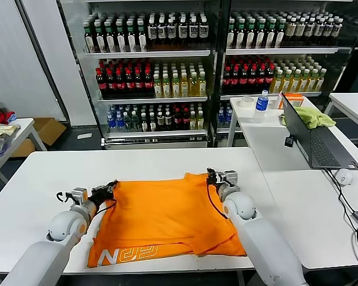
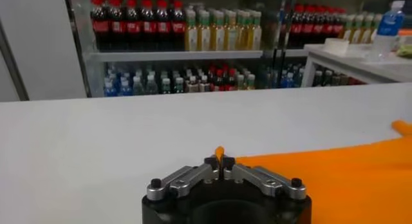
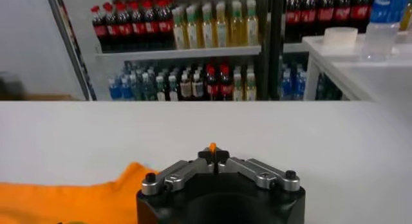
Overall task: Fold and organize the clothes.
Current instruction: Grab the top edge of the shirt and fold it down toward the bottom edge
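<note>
Now both claws sit at the far edge of the orange T-shirt (image 1: 167,217), which stretches back toward the robot. Left gripper (image 1: 111,187) is pinched on the far-left corner, right gripper (image 1: 211,176) on the far-right, equally near.

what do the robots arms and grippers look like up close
Both arms have smooth, rounded light-grey shells, each ending in a darker wrist. The left gripper and right gripper are black, with a thin black cable looping along each wrist. In the wrist views each gripper shows a round black body, silver metal linkage bars with black bolts, and small black fingertips.
</note>
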Available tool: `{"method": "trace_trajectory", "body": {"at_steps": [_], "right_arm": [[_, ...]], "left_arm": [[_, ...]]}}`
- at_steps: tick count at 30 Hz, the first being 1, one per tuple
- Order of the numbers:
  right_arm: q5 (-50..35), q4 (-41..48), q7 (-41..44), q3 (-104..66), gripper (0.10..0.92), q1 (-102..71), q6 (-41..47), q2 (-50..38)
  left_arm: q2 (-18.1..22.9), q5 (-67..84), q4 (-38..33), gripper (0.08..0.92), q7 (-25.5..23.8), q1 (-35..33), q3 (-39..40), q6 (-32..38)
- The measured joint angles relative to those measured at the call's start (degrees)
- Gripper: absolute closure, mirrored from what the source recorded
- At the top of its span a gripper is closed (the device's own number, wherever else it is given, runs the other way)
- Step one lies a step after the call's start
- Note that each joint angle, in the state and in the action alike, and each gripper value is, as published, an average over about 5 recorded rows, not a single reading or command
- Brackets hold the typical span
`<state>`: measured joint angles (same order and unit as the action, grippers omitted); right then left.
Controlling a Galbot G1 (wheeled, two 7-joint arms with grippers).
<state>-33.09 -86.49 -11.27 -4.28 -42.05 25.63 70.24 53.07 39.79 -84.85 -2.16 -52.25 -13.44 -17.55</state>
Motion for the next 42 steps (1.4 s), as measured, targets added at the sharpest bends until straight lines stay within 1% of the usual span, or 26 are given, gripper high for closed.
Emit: {"method": "trace_trajectory", "body": {"at_steps": [8, 15, 24, 35, 37, 39, 42], "right_arm": [[-1.13, -11.55, -1.47, -2.71, 0.914, -8.71, 2.26, -4.68], [-1.72, -18.19, -1.85, -5.27, 0.914, -15.47, 3.34, -7.46], [-2.03, -21.56, -1.95, -7.12, 0.914, -19.92, 3.74, -8.69], [-2.00, -23.00, -2.01, -7.73, 0.911, -22.59, 3.93, -9.27], [-1.83, -23.45, -2.06, -7.84, 0.888, -23.09, 4.04, -9.36], [-1.66, -24.01, -2.10, -8.07, 0.839, -23.61, 4.10, -9.46], [-1.30, -25.01, -2.15, -8.61, 0.753, -24.46, 4.10, -9.70]], "left_arm": [[-2.18, 0.61, -8.81, 0.912, -0.11, -8.70, -4.77, 0.93], [-2.92, 0.42, -14.61, 0.912, -0.17, -16.02, -8.28, 1.97], [-3.52, 0.32, -19.27, 0.912, 0.02, -22.47, -10.61, 2.58], [-4.32, -0.01, -23.62, 0.912, 1.03, -27.47, -12.17, 1.55], [-4.25, -0.44, -24.08, 0.907, 1.39, -28.09, -12.22, 1.15], [-4.14, -0.94, -24.43, 0.880, 1.88, -28.51, -12.38, 0.80], [-4.06, -1.57, -24.85, 0.801, 2.77, -28.76, -12.77, 0.62]]}}
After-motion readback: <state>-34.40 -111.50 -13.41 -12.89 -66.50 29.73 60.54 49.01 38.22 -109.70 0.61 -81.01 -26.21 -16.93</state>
